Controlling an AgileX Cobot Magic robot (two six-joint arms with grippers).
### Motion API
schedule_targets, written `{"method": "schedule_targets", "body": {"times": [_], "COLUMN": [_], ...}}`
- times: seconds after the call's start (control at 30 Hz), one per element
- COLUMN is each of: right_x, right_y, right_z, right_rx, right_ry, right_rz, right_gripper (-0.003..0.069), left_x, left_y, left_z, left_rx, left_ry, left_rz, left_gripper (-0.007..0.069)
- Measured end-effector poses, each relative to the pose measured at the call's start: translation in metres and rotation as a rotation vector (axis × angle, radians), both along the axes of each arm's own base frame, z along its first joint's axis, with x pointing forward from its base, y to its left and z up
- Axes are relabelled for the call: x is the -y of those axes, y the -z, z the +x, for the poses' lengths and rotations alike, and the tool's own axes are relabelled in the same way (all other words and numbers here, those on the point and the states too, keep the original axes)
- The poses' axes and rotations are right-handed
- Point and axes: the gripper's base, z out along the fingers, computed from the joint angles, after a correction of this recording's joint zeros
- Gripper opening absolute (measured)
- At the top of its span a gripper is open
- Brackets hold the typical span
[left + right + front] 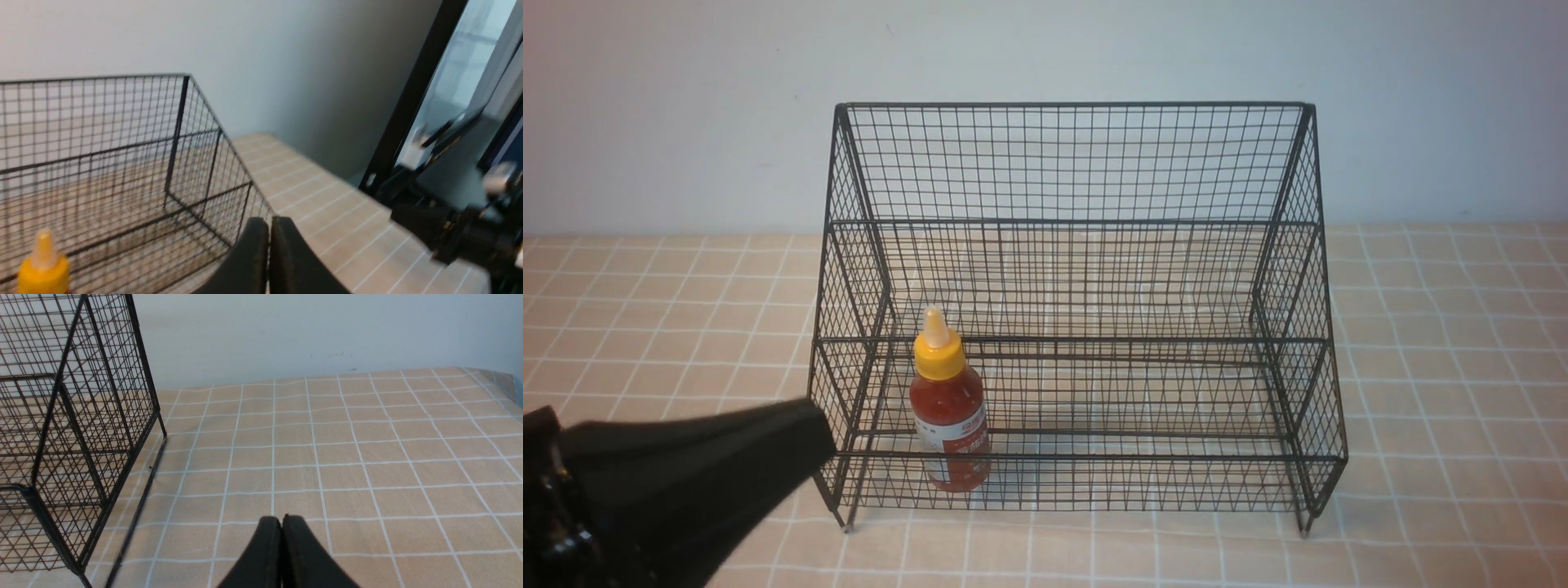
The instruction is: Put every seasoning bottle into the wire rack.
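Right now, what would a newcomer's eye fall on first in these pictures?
Probably the big black wire rack, standing in the middle of the table before a pale wall. Next, the red sauce bottle with its yellow cap, upright inside the rack's left part.

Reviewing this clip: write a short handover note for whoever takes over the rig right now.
Left gripper: shut, holding nothing, outside the rack near its left side.
Right gripper: shut, holding nothing, over the table to the right of the rack.
Sauce bottle: standing in the left part of the wire rack, behind the lowest front rail, leaning slightly, yellow cap up.
Done: the one bottle in view is in the rack and released.
Left: no other bottle shows, so probably just move the arms clear.
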Motion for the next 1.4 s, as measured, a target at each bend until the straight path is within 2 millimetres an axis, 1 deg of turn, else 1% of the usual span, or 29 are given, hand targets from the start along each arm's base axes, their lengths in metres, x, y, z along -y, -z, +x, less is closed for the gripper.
{"method": "schedule_targets", "body": {"times": [0.03, 0.07, 0.13, 0.17, 0.23, 0.3, 0.37, 0.47, 0.5, 0.53, 0.57, 0.6, 0.63, 0.67, 0.7, 0.73, 0.77, 0.8, 0.83, 0.87, 0.93, 0.97, 1.0, 1.03, 1.07, 1.13, 1.2, 1.3, 1.4], "right_x": [0.000, 0.000, 0.000, 0.000, 0.000, 0.000, 0.000, 0.000, 0.000, 0.000, 0.000, 0.000, 0.000, 0.000, 0.000, 0.000, 0.000, 0.000, 0.000, 0.000, 0.000, 0.000, 0.000, 0.000, 0.000, 0.000, 0.000, 0.000, 0.000], "right_y": [0.000, 0.000, 0.000, 0.000, 0.000, 0.000, 0.000, 0.000, 0.000, 0.000, 0.000, 0.000, 0.000, 0.000, 0.000, 0.000, 0.000, 0.000, 0.000, 0.000, 0.000, 0.000, 0.000, 0.000, 0.000, 0.000, 0.000, 0.000, 0.000], "right_z": [0.000, 0.000, 0.000, 0.000, 0.000, 0.000, 0.000, 0.000, 0.000, 0.000, 0.000, 0.000, 0.000, 0.000, 0.000, 0.000, 0.000, 0.000, 0.000, 0.000, 0.000, 0.000, 0.000, 0.000, 0.000, 0.000, 0.000, 0.000, 0.000], "right_rx": [0.000, 0.000, 0.000, 0.000, 0.000, 0.000, 0.000, 0.000, 0.000, 0.000, 0.000, 0.000, 0.000, 0.000, 0.000, 0.000, 0.000, 0.000, 0.000, 0.000, 0.000, 0.000, 0.000, 0.000, 0.000, 0.000, 0.000, 0.000, 0.000], "right_ry": [0.000, 0.000, 0.000, 0.000, 0.000, 0.000, 0.000, 0.000, 0.000, 0.000, 0.000, 0.000, 0.000, 0.000, 0.000, 0.000, 0.000, 0.000, 0.000, 0.000, 0.000, 0.000, 0.000, 0.000, 0.000, 0.000, 0.000, 0.000, 0.000], "right_rz": [0.000, 0.000, -0.001, -0.001, -0.001, -0.001, -0.001, -0.001, -0.001, -0.001, -0.001, -0.001, -0.001, -0.001, -0.001, -0.001, -0.001, -0.001, -0.001, -0.001, -0.001, -0.001, -0.001, -0.001, -0.001, -0.001, -0.001, -0.001, -0.001], "right_gripper": [-0.0015, -0.0015, -0.0015, -0.0015, -0.0015, -0.0015, -0.0015, -0.0015, -0.0015, -0.0015, -0.0015, -0.0015, -0.0015, -0.0015, -0.0015, -0.0015, -0.0015, -0.0015, -0.0015, -0.0015, -0.0015, -0.0015, -0.0015, -0.0015, -0.0015, -0.0015, -0.0015, -0.0015, -0.0015], "left_x": [0.000, 0.000, 0.000, 0.000, -0.001, -0.002, -0.003, -0.010, -0.011, -0.016, -0.020, -0.021, -0.032, -0.034, -0.041, -0.053, -0.060, -0.062, -0.067, -0.068, -0.069, -0.069, -0.069, -0.069, -0.069, -0.069, -0.068, -0.069, -0.071], "left_y": [-0.004, -0.014, -0.029, -0.030, -0.043, -0.051, -0.055, -0.069, -0.070, -0.075, -0.076, -0.077, -0.078, -0.078, -0.077, -0.072, -0.065, -0.063, -0.053, -0.049, -0.036, -0.027, -0.007, -0.003, 0.008, 0.030, 0.051, 0.091, 0.120], "left_z": [0.000, -0.002, -0.004, -0.005, -0.008, -0.009, -0.010, -0.014, -0.014, -0.017, -0.018, -0.019, -0.021, -0.020, -0.021, -0.022, -0.023, -0.023, -0.027, -0.027, -0.034, -0.037, -0.045, -0.045, -0.047, -0.045, -0.038, -0.026, -0.020], "left_rx": [0.000, 0.015, 0.027, 0.027, 0.022, 0.030, 0.063, 0.362, 0.402, 0.543, 0.559, 0.613, 0.659, 0.667, 0.669, 0.630, 0.598, 0.576, 0.540, 0.518, 0.523, 0.519, 0.496, 0.493, 0.480, 0.436, 0.383, 0.258, 0.164], "left_ry": [0.002, 0.006, 0.015, 0.017, 0.033, 0.044, 0.046, -0.024, -0.038, -0.111, -0.138, -0.170, -0.281, -0.310, -0.377, -0.512, -0.597, -0.612, -0.680, -0.694, -0.728, -0.731, -0.718, -0.717, -0.717, -0.722, -0.734, -0.767, -0.797], "left_rz": [-0.025, -0.071, -0.147, -0.157, -0.270, -0.349, -0.378, -0.358, -0.339, -0.332, -0.375, -0.342, -0.395, -0.407, -0.431, -0.462, -0.428, -0.440, -0.363, -0.320, -0.155, -0.041, 0.089, 0.105, 0.144, 0.206, 0.257, 0.340, 0.378], "left_gripper": [-0.0007, -0.0007, -0.0007, -0.0007, -0.0007, -0.0007, -0.0007, -0.0007, -0.0007, -0.0007, -0.0007, -0.0007, -0.0007, -0.0007, -0.0007, -0.0007, -0.0007, -0.0007, -0.0007, -0.0007, -0.0007, -0.0007, -0.0007, -0.0007, -0.0007, -0.0007, -0.0007, -0.0007, -0.0007]}}
